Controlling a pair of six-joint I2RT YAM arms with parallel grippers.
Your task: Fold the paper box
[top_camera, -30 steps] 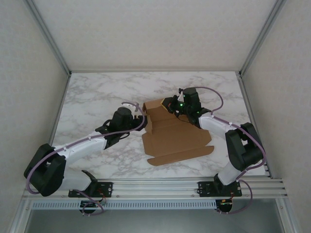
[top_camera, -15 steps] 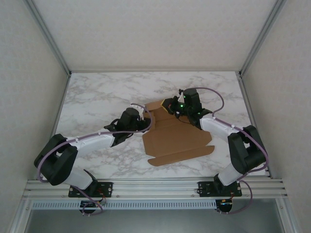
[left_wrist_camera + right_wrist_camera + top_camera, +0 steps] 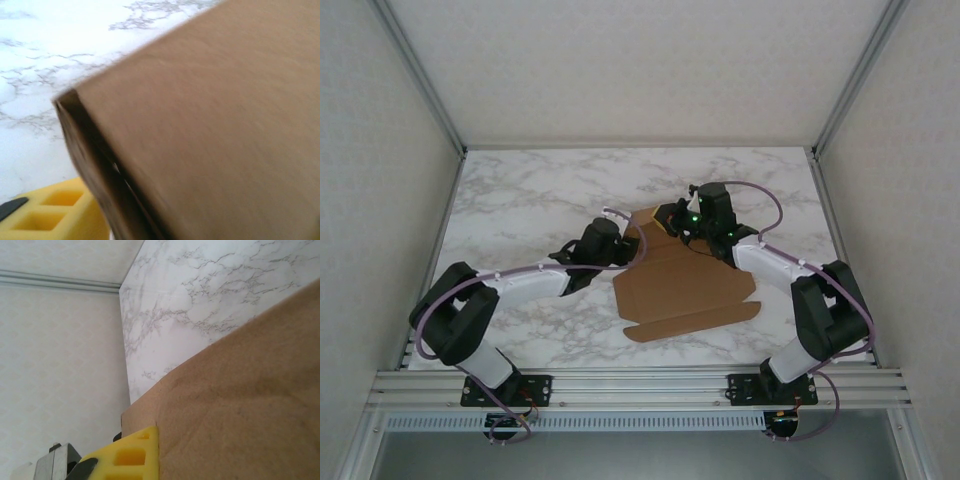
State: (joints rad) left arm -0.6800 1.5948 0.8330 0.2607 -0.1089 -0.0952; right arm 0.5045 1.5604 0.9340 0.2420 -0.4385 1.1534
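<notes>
While the paper box (image 3: pixel 685 285) runs near-to-far (far flap raised), right hand (image 3: pixel 671 218) clamped on it, left hand (image 3: pixel 627 241) spread, cannot tell.

- Paper box (image 3: pixel 685 290): plain brown cardboard, unprinted; darker brown in the shadowed folds.
- Table (image 3: pixel 520 200): white marble pattern with grey veins.
- Left arm (image 3: pixel 520 288) and right arm (image 3: pixel 770 262): white shells, black joints and wrists.
- Cables (image 3: pixel 438 300): pale purple.
- Light (image 3: pixel 693 213) on the right wrist: green.
- Finger pads (image 3: pixel 45 215) (image 3: pixel 127 457): bright yellow.
- Walls (image 3: pixel 380 150): off-white with a faint speckled texture.
- Frame rails (image 3: pixel 640 380): silver-grey metal.
</notes>
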